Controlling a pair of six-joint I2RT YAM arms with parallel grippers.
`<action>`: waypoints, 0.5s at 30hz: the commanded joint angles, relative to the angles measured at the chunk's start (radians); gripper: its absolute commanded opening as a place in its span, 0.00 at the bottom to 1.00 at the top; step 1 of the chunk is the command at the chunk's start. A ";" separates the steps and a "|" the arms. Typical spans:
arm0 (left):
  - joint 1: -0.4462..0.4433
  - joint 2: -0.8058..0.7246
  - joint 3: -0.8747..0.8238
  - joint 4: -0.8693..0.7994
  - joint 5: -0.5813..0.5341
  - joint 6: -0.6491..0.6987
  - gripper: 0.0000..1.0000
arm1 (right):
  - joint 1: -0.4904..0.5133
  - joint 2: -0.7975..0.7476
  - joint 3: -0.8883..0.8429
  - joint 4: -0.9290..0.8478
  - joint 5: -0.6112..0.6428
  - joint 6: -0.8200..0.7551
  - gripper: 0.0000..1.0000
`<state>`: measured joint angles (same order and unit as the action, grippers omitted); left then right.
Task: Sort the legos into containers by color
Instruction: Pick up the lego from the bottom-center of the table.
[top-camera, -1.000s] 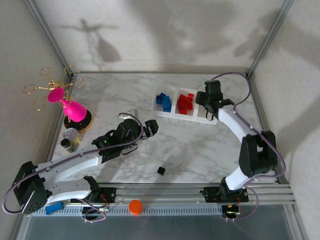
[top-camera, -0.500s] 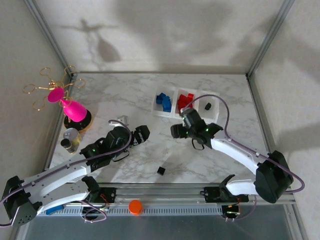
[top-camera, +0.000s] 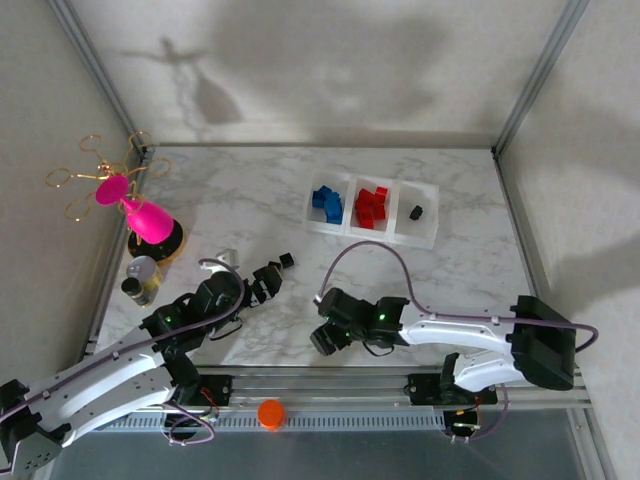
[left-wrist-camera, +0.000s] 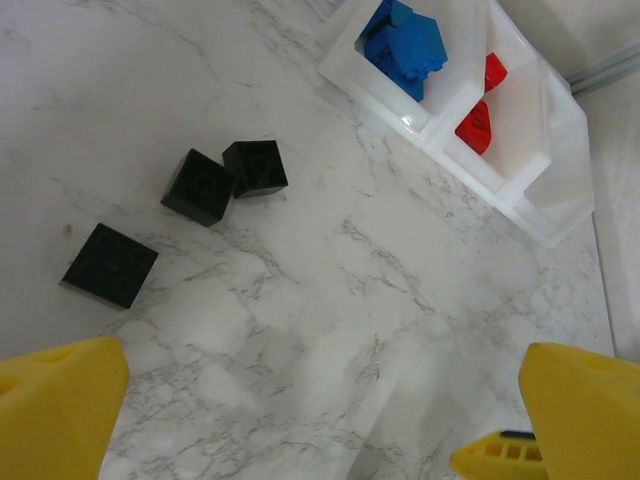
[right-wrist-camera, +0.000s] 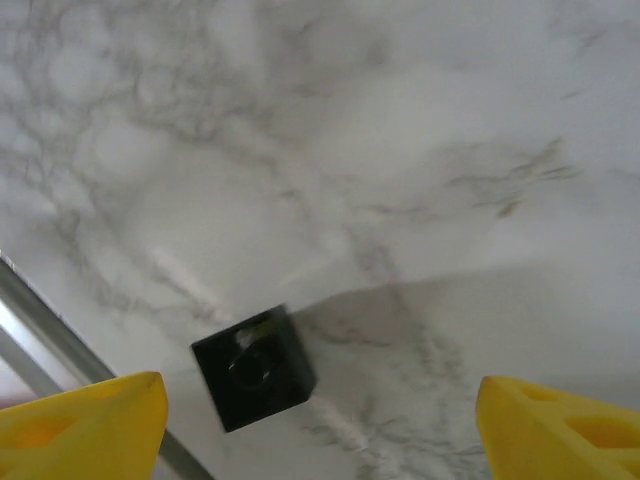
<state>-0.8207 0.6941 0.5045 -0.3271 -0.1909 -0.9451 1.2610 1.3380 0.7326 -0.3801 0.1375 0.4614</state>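
Right wrist view: one black lego (right-wrist-camera: 253, 367) sits stud-up on the marble table (right-wrist-camera: 400, 150), between the yellow fingertips (right-wrist-camera: 85, 420) of the right gripper (right-wrist-camera: 320, 405). It touches neither fingertip and lies nearer the one on the picture's left. The jaws are spread wide and released, grasping nothing. From the left wrist, a single black brick (left-wrist-camera: 110, 264) lies apart on the marble. A black pair (left-wrist-camera: 205, 185) touching at a corner lies just beyond it, well short of the containers (left-wrist-camera: 350, 70). Blue legos (left-wrist-camera: 405, 45) fill the first bin and red legos (left-wrist-camera: 478, 110) show in the middle one; I cannot tell what the third holds from here. The left gripper (left-wrist-camera: 320, 400) hangs above bare marble with its yellow fingers far apart, released and empty. From the top external camera, the three joined bins (top-camera: 370, 228) stand at the far middle of the table. They hold blue bricks (top-camera: 326, 200), red bricks (top-camera: 372, 206) and one black piece (top-camera: 416, 212), from left to right. The right arm (top-camera: 450, 328) is folded low, its elbow out by the right edge and its white forearm reaching left along the front. That puts the right gripper (top-camera: 325, 338) down near the front rail (top-camera: 400, 378). The left arm (top-camera: 110, 375) stretches from the near-left corner up and to the right, with the left gripper (top-camera: 262, 282) pointing toward the bins. A pink cone cup (top-camera: 150, 220) stands at the far left and an orange ball (top-camera: 270, 413) rests below the rail.
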 joint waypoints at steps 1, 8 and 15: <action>0.010 -0.034 -0.019 -0.063 -0.040 -0.040 1.00 | 0.066 0.068 0.031 0.000 0.030 0.018 0.81; 0.009 -0.066 -0.031 -0.081 -0.041 -0.050 1.00 | 0.106 0.175 0.050 0.030 0.061 0.034 0.80; 0.009 -0.054 -0.032 -0.072 -0.036 -0.049 1.00 | 0.107 0.204 0.081 0.008 0.131 0.042 0.71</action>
<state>-0.8207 0.6395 0.4877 -0.3725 -0.2024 -0.9722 1.3560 1.5238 0.7715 -0.3603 0.2070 0.4881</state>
